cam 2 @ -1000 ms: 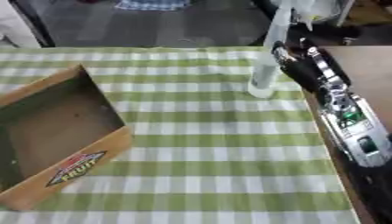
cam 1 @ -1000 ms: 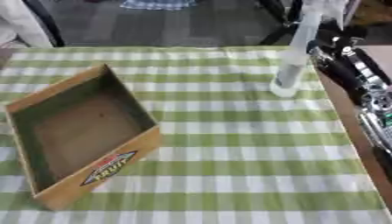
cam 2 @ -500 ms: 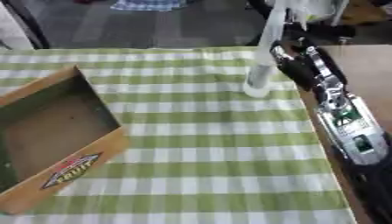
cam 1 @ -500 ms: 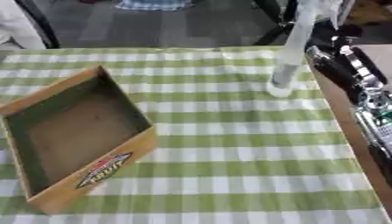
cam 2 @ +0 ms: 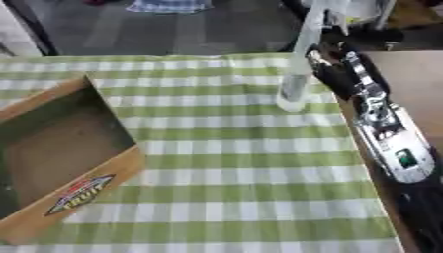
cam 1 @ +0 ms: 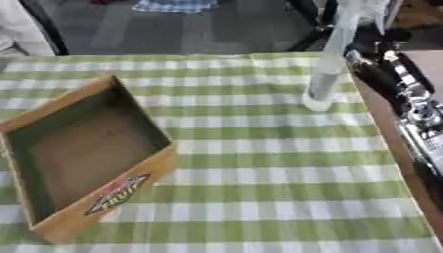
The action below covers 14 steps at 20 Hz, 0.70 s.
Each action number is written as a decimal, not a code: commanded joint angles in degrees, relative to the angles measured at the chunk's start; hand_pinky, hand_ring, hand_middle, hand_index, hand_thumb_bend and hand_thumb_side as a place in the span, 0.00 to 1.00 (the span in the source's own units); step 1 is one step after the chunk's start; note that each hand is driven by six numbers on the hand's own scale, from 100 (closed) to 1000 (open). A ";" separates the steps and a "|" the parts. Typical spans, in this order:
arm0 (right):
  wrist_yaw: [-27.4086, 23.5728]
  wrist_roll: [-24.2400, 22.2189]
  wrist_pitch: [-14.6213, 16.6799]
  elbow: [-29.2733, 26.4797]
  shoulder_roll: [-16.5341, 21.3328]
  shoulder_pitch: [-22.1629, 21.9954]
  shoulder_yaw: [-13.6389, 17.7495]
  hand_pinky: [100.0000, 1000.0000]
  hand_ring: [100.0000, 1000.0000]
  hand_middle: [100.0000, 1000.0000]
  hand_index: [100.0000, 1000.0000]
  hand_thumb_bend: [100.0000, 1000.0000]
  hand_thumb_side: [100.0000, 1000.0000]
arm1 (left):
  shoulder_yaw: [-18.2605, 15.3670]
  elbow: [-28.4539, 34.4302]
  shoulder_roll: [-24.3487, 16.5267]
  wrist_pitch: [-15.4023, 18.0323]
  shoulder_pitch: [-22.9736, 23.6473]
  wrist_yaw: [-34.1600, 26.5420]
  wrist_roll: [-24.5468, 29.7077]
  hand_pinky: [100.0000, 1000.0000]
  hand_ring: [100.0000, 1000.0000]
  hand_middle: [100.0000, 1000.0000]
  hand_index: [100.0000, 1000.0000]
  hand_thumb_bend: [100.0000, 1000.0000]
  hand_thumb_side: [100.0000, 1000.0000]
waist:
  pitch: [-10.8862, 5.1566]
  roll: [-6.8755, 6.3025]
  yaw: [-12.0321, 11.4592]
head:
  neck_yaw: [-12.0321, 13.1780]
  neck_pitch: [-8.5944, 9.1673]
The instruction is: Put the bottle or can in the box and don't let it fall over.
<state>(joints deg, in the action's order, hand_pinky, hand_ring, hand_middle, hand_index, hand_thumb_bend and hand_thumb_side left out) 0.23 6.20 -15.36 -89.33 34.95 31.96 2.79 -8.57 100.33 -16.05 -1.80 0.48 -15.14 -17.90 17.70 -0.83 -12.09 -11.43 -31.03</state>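
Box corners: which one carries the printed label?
The box corner nearest the camera: the diamond-shaped red-and-dark label sits on the outer wall facing the viewer, on its right-hand side. The other visible walls are plain brown. The clear bottle stands apart, far right.

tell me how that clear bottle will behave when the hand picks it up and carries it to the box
The bottle is tall and narrow on a small base, so it probably tips easily if nudged near the top. It looks clear and mostly empty, so likely light. Its smooth wall may slip in the fingers. Inside the wide box nothing would brace it, so it should be set down straight.
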 commanded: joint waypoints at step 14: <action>-3.29 -0.29 1.47 1.16 0.37 3.21 0.30 1.00 1.00 1.00 1.00 0.00 0.67 | 0.41 0.61 -0.62 -0.31 -0.04 0.51 0.99 1.00 0.54 0.65 0.67 0.17 0.67 | -0.55 -0.08 -0.35 | -0.31 1.16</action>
<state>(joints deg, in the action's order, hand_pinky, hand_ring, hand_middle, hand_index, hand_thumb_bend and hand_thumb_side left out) -2.65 6.05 -14.14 -87.77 34.44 34.13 2.78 -7.97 100.31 -16.02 -2.11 0.48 -14.85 -17.12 17.89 -0.94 -12.37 -11.69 -30.56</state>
